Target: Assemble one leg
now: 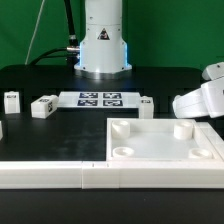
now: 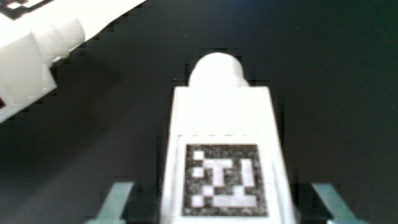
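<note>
Nearest lies a long white rail [image 1: 60, 175], and behind it a square panel [image 1: 165, 148]. Behind the panel's far corner, at the exterior view's right, the gripper [image 2: 222, 197] is closed partway on the leg [image 2: 222, 130] and holds it down at the table top. Farthest lies the marker board [image 1: 97, 98].

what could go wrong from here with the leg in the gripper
The leg sticks far out past the fingers, so it may pivot or slip in the gripper when pressed down. In the exterior view it seems tilted near the panel; its tip might catch a socket rim and shove the panel.
</note>
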Controlling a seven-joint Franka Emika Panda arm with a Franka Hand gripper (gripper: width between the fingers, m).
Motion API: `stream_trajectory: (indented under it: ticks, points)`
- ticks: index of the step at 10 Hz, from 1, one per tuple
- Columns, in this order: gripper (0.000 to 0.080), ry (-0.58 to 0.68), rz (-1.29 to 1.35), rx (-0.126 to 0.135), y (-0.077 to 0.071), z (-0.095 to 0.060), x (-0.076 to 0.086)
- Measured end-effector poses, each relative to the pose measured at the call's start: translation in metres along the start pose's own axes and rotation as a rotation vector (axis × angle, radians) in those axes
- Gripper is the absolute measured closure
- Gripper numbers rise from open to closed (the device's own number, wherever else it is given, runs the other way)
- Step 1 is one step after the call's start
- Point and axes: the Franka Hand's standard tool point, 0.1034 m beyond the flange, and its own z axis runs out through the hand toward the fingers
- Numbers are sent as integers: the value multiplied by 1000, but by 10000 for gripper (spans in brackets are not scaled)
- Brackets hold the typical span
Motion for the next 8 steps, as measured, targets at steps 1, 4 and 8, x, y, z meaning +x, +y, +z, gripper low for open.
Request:
stream_trajectory:
  ticks: [1, 4, 8]
  points:
    - [510, -1, 10, -2, 5, -12, -16]
    - [509, -3, 36, 4, 29, -33, -65]
    - [509, 35, 47, 7, 40, -42, -89]
